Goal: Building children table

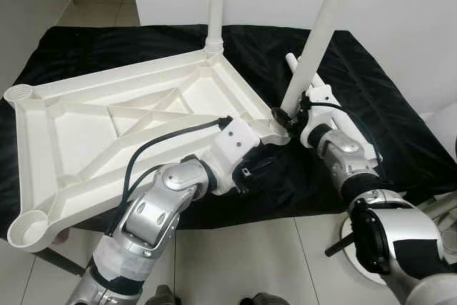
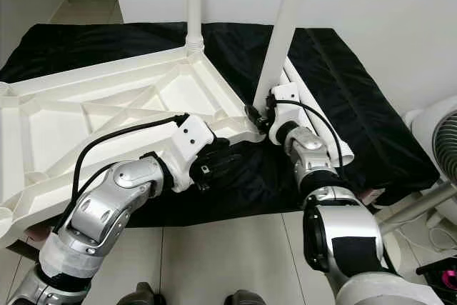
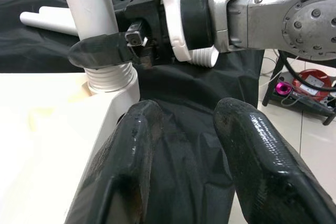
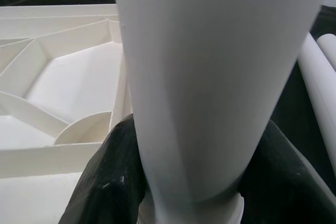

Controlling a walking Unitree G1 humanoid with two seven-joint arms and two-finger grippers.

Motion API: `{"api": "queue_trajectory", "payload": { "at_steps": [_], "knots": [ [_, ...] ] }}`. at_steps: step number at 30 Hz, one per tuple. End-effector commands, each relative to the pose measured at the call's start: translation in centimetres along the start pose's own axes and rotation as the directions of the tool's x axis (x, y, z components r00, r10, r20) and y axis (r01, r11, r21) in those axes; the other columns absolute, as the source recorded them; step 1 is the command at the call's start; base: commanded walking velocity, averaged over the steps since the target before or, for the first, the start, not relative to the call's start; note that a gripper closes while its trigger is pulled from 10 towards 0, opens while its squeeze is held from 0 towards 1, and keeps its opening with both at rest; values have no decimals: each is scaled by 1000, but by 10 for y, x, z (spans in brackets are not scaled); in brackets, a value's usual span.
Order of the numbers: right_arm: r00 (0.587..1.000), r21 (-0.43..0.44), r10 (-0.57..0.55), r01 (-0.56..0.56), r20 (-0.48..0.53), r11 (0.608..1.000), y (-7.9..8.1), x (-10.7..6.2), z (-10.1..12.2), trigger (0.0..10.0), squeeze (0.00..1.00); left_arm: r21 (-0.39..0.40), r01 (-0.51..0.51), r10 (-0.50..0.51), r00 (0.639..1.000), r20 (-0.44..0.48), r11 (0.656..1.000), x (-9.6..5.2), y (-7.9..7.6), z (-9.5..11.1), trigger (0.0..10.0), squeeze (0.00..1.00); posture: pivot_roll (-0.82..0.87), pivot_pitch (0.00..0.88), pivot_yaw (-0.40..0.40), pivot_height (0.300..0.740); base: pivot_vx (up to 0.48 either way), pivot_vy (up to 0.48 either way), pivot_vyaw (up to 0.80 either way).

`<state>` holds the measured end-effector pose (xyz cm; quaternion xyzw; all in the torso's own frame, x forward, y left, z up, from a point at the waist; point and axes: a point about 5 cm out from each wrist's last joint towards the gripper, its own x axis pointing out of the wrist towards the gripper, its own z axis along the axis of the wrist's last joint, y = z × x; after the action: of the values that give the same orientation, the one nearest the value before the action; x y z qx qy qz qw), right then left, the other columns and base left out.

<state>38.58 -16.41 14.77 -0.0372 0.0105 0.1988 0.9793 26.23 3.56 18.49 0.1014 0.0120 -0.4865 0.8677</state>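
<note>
White leg (image 1: 318, 41) w/ right gripper (image 1: 285, 117) clamped at its base, at tabletop (image 1: 93, 126) near-right corner socket; axis tilted, not vertical. Left gripper (image 3: 178, 166) unclenched, empty, just beside that corner.

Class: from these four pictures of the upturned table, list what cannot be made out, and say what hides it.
- Tops of both standing legs: cut off by the eye views' upper edge.
- Near leg's socket: how far the thread is seated, hidden by the right end effector.
- Spare legs on the cloth: count unclear behind the right arm.
</note>
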Motion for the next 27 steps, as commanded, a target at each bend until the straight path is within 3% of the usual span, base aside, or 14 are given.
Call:
{"api": "queue_trajectory", "payload": {
  "at_steps": [1, 5, 6, 12, 18, 21, 27],
  "knots": [
    [998, 37, -2, 5, -68, 999, 4, -3, -16, 10000, 0, 7, -25, 25, 1000, 6, 1000, -1, 2, 4, 10000, 0, -43, 33, -4, 740, 0, 0, 0],
    [989, 81, -141, 145, -53, 986, 6, 2, -13, 10000, 0, 3, -23, 23, 1000, 7, 1000, 0, 1, 4, 10000, 0, -46, 34, -8, 740, 0, 0, 0],
    [969, 108, -240, 245, -59, 964, 7, 4, -13, 10000, 0, 1, -24, 24, 1000, 7, 1000, 0, 1, 3, 10000, 0, -48, 35, -11, 740, 0, 0, 0],
    [940, 132, -335, 340, -61, 931, 15, 7, -14, 10000, 0, -1, -27, 27, 1000, 8, 1000, 1, 1, 3, 10000, 0, -49, 34, -17, 740, 0, 0, 0],
    [862, 162, -504, 505, -55, 848, 40, 9, -14, 10000, 0, -7, -29, 29, 1000, 11, 1000, 1, -1, 2, 10000, 0, -49, 38, -27, 740, 0, 0, 0],
    [854, 176, -517, 518, -52, 837, 47, 10, -13, 10000, 0, -10, -30, 30, 999, 11, 1000, 1, -1, 2, 10000, 0, -49, 38, -27, 740, 0, 0, 0],
    [879, 159, -478, 472, -1, 867, 51, 9, -8, 10000, 0, -10, -29, 29, 1000, 9, 1000, 1, -2, 2, 10000, 0, -51, 41, -32, 740, 0, 0, 0]
  ]
}}
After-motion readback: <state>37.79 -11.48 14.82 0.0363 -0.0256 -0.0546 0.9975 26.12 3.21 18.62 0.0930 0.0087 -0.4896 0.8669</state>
